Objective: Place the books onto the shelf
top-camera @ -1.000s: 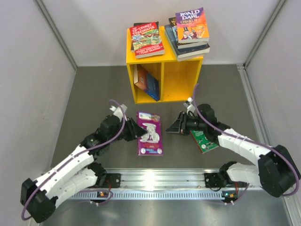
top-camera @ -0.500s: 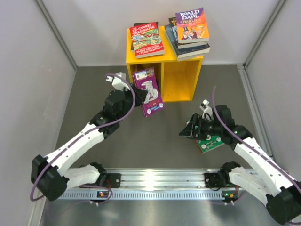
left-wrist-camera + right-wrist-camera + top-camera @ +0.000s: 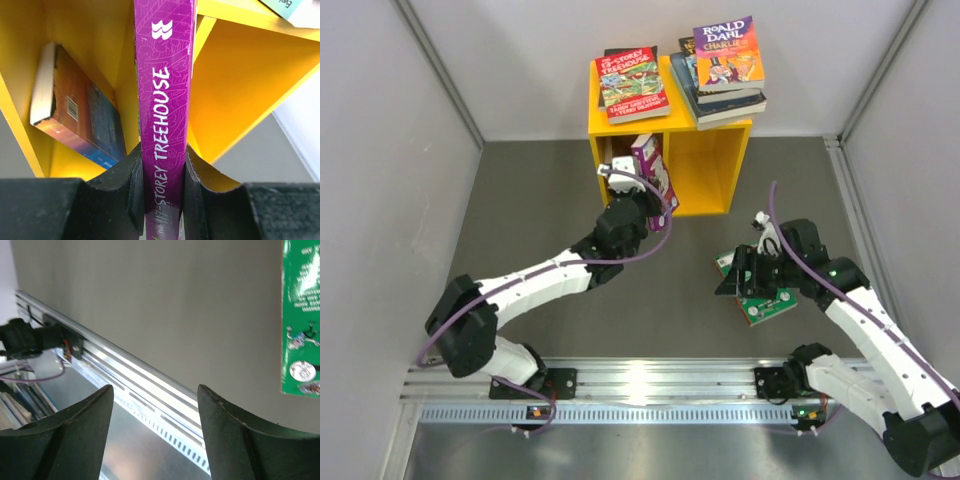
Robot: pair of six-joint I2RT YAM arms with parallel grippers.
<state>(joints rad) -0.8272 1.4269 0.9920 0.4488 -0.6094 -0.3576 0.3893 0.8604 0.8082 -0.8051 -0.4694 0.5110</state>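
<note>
left claw (image 3: 161,161): clamped on the lower spine of the purple book (image 3: 164,95), one finger on each cover, book fills the gap. spine reads "storey treehouse", faces the wrist camera. book stands on edge, roughly upright.

purple book position: off the worktop (image 3: 530,200), at the front of the yellow shelf (image 3: 705,175). top view puts it at the mouth of the left compartment, close to the divider; wrist view has the spine lined up almost with the divider. cannot tell whether its far edge is inside the compartment.

left compartment: one blue and orange book (image 3: 75,120) leaning against the left wall, barcode visible. right compartment shows only yellow walls.

shelf top: red book (image 3: 632,82) flat on the left, a darker one under it; on the right a stack with the roald dahl book (image 3: 728,52) uppermost, overhanging the front edge.

right claw (image 3: 153,390): jaws apart, nothing between them. it hangs well above the worktop just beside the green book (image 3: 767,302), which lies flat, well apart from the shelf. not touching it as far as the wrist view shows.

metal rail (image 3: 650,385) along the near edge carries both arm bases.
</note>
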